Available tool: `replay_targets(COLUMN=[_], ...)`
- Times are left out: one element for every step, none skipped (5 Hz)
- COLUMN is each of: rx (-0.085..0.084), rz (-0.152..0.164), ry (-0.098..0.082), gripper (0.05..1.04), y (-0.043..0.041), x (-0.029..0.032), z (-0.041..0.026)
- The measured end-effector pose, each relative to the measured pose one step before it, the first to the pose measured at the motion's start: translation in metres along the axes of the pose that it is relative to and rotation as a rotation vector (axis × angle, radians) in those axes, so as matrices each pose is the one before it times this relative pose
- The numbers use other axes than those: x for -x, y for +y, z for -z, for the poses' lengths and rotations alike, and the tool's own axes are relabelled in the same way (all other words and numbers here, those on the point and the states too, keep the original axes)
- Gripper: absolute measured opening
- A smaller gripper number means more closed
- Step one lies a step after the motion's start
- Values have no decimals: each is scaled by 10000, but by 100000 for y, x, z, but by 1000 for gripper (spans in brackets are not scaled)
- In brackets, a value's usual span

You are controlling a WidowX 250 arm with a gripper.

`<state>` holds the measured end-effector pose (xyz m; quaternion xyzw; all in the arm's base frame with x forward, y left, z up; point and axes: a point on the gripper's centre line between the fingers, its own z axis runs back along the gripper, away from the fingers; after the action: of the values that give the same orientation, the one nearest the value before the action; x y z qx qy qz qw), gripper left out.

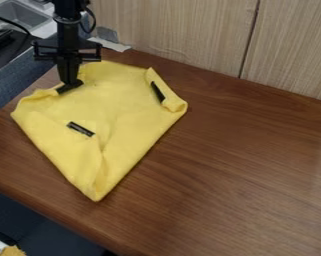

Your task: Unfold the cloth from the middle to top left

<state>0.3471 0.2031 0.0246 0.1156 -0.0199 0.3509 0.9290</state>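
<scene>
The black gripper (70, 80) hangs down at the upper left of the yellow cloth (122, 107), its lower end at the cloth's upper-left part beside a black strip (69, 87). I cannot tell whether it holds any fabric. The cloth lies on the table with its edges folded inward and a pointed corner toward the front. A second black strip (158, 92) lies along the folded right flap. A third black strip (80, 129) is on the folded layer at the lower left of the cloth's middle.
The brown wooden table (249, 165) extends to the right of the cloth. Behind it stands a wood-grain panel (189, 30). A metal sink (19, 14) is at the top left. The table's left and front edges run close to the cloth.
</scene>
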Motion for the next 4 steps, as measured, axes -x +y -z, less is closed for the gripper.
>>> replay_targets(rx=[-265, -54, 30, 210], rz=[-87, -23, -161, -3], ry=[185, -42, -118, -160], gripper=[204, 433, 719, 974], y=[154, 259, 533, 165], x=[-250, 260, 309, 279], z=[451, -38, -169, -780])
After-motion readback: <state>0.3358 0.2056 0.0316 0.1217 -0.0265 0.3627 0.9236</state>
